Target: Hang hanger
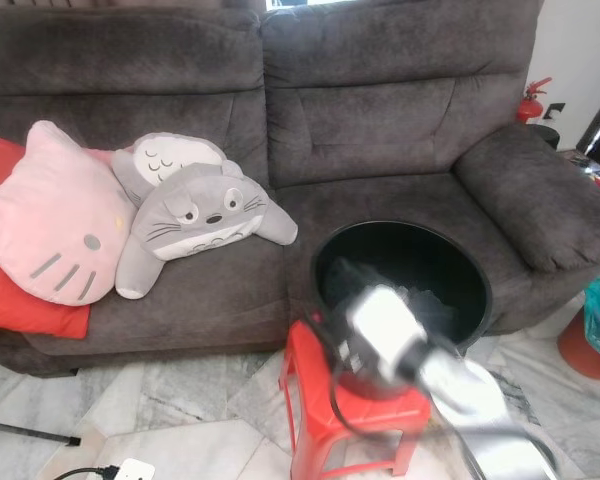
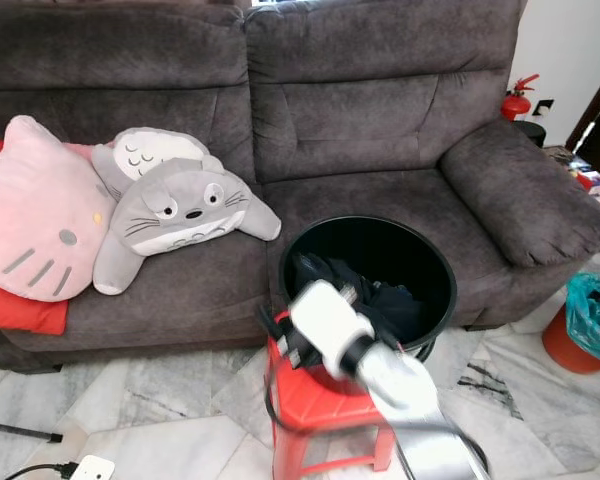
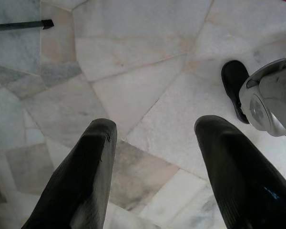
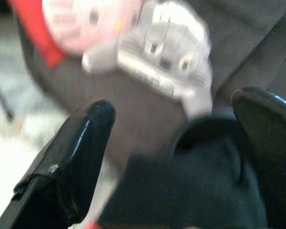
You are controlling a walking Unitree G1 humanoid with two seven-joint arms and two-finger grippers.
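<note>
Grey plush fabric covers the wide two-seat sofa (image 1: 380,120) that fills the background; in front of its right seat stands a round black laundry basket (image 2: 435,262) with dark clothing (image 2: 395,300) heaped inside, and this basket sits on a small red plastic stool (image 1: 315,425) on the pale marble floor (image 3: 133,62). On the sofa to the left of the basket lies a grey-and-white cat-like plush toy (image 1: 195,215), and further left a pink cat-face cushion (image 1: 45,215) leans on a red cushion (image 1: 30,315). The right gripper (image 4: 174,157) is blurred, reaching over the near rim of the basket — its two black fingers (image 4: 71,157) stand well apart with the dark clothing between them, and whether they touch it cannot be told; no hanger can be made out among the clothes. The left gripper (image 3: 155,167) hangs over bare marble floor away from the basket, fingers spread wide and holding nothing; beside it the robot's black foot (image 3: 234,88) shows. Right of the basket — past the sofa arm — stands a red bin with a teal bag (image 2: 585,325).
</note>
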